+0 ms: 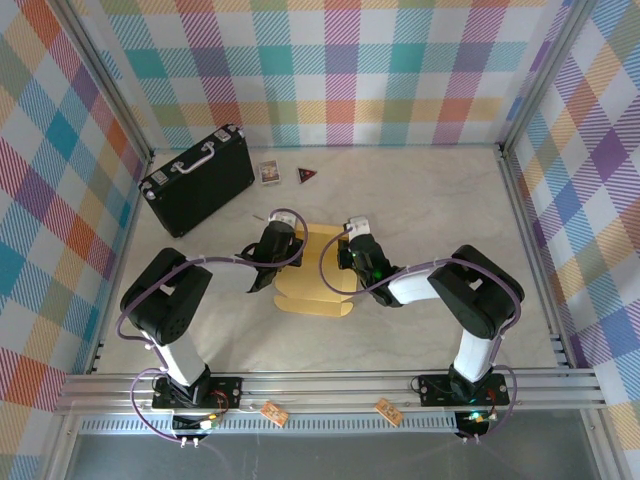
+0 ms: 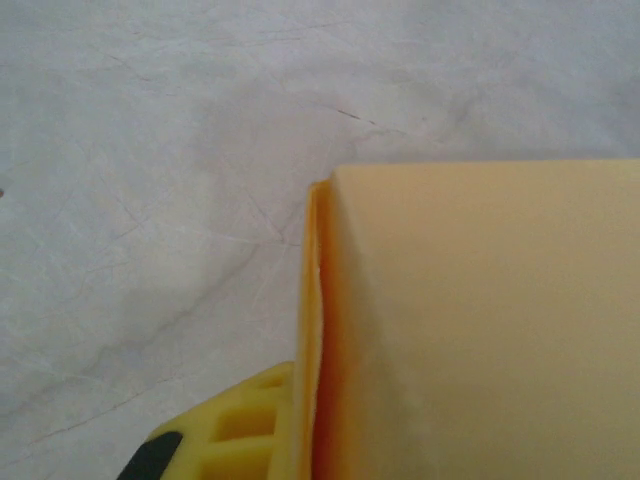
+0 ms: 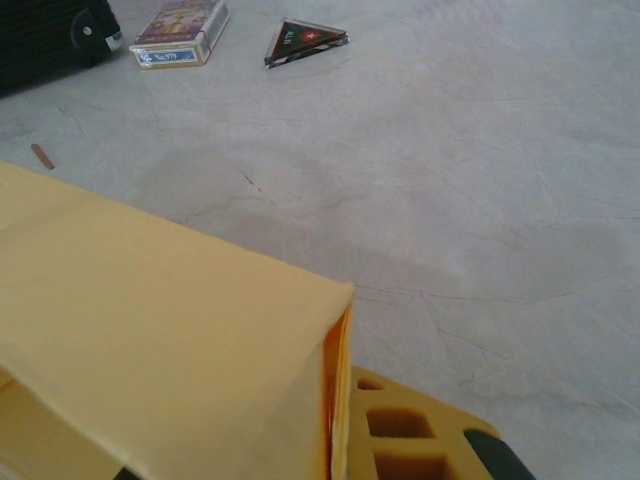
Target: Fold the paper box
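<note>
Pale tabletop bears paper box between left tool and right tool.

No print is legible anywhere (the small box's label is too blurred).

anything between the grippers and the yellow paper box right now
Nothing visible. The left gripper and right gripper both meet the paper box at its sides; the black case sits well behind.
</note>
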Available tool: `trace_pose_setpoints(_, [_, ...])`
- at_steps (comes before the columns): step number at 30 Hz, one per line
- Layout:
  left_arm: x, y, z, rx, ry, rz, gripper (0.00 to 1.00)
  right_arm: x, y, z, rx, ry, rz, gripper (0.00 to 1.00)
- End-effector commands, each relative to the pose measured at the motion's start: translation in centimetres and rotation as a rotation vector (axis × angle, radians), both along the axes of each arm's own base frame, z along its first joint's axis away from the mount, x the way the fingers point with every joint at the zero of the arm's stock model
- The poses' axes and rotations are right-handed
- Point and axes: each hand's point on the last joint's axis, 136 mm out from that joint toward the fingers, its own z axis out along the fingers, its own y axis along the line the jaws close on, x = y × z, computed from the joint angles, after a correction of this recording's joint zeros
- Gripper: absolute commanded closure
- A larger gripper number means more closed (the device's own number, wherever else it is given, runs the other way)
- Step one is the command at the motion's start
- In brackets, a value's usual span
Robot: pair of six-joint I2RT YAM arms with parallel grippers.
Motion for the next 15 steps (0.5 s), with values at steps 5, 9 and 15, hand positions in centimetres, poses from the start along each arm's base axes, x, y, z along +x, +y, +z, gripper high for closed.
trace_pose_setpoints(5, [-0.8,0.3,-2.8,0.031,0.076,0.009,1.00,-0.3,1.0,0.3,0.033,0.012,0.040,1.00])
trace_pose_setpoints(9, [-1.4,-0.1,-3.5,0.025,0.106,-0.018,0.76,-0.3,1.1,0.3,0.034,0.012,0.040,1.00])
trace_pose_setpoints(15, [-2.6,0.5,-4.9,0.027,0.137,-0.014,0.69,-0.4,1.2,0.3,0.036,0.015,0.045,1.00])
